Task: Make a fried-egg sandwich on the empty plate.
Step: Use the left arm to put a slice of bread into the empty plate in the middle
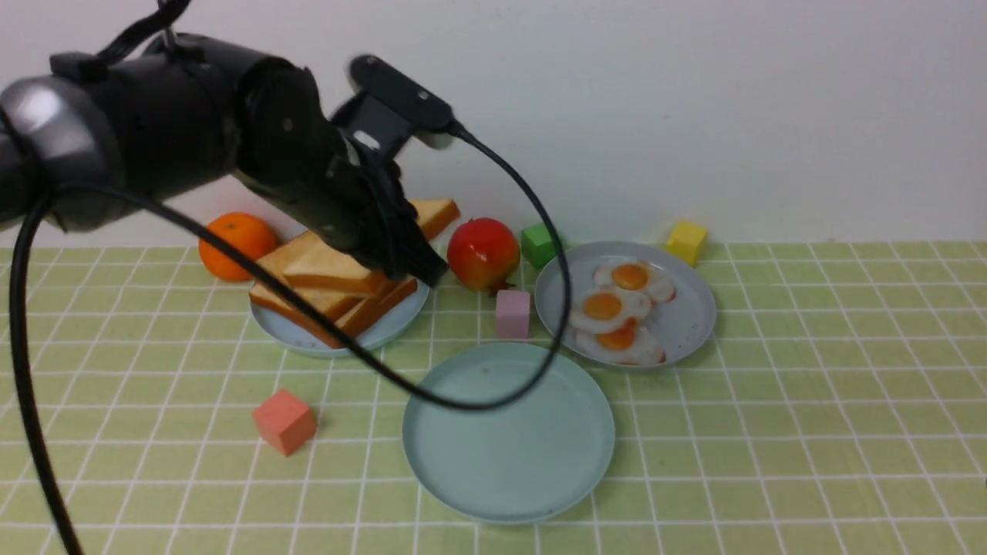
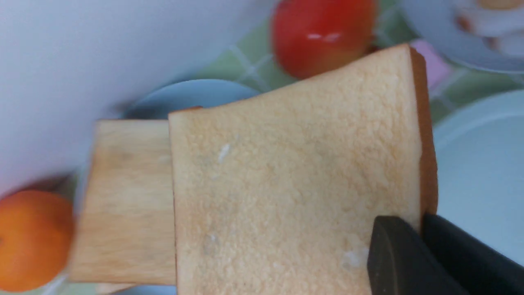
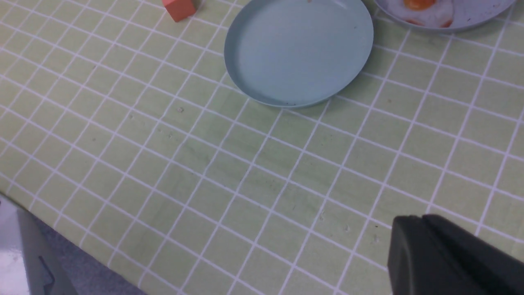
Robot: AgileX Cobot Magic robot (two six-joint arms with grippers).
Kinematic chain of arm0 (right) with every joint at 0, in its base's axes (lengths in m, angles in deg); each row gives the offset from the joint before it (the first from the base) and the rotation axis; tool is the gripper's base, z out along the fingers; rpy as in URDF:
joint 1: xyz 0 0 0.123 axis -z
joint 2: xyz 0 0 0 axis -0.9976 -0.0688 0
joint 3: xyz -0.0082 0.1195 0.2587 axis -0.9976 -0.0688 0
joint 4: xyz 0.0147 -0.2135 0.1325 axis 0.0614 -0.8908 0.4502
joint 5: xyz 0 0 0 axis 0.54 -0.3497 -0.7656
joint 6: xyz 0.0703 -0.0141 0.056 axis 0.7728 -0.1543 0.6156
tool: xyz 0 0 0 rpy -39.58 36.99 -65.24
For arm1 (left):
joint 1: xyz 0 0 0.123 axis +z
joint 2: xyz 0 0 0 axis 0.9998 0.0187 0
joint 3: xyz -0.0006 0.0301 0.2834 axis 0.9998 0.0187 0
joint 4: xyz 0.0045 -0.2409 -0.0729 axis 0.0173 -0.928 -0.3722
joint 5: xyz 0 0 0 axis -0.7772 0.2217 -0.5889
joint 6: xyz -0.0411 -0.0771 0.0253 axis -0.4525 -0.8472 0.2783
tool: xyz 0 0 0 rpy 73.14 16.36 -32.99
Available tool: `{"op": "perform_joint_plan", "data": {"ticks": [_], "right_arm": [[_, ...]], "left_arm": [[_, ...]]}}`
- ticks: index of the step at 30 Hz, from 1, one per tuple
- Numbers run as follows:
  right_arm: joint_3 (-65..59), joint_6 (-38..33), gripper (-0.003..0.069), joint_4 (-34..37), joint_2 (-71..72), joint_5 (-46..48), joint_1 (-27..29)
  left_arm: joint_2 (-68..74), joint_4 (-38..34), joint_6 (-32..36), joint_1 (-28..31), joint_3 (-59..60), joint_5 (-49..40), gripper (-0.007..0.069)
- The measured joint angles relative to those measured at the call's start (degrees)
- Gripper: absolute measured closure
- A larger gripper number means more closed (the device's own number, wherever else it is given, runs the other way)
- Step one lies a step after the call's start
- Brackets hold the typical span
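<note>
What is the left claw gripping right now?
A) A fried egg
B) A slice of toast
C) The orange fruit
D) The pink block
B: in the left wrist view, the tips of the left claw are closed on the brown-crusted edge of a toast slice.

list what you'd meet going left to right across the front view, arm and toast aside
orange fruit, coral-pink cube, round red fruit, round grey plate of fried eggs; the teal plate, pink, green and yellow cubes overlap others in that order, so left out
</note>
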Motion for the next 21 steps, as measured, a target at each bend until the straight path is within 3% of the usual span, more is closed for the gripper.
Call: {"op": "perform_joint_plan", "data": {"ticks": [3,8,21], "right_arm": [[0.0,0.0,0.0617,-0.7,1.5,0.0,0.0],[0.0,0.0,0.0616,-2.1,4.6,0.4,0.0],[0.0,0.0,0.0616,-2.5,7.0,0.9,0.0]], "left_arm": [[-1.6,-0.6,0.0,-7.1,6.2,1.8,0.0587],[-0.2,1.3,0.0,-13.3,10.2,5.2,0.0587],[6.4,6.3,-0.1,-15.1,10.4,10.2,0.0582]]}}
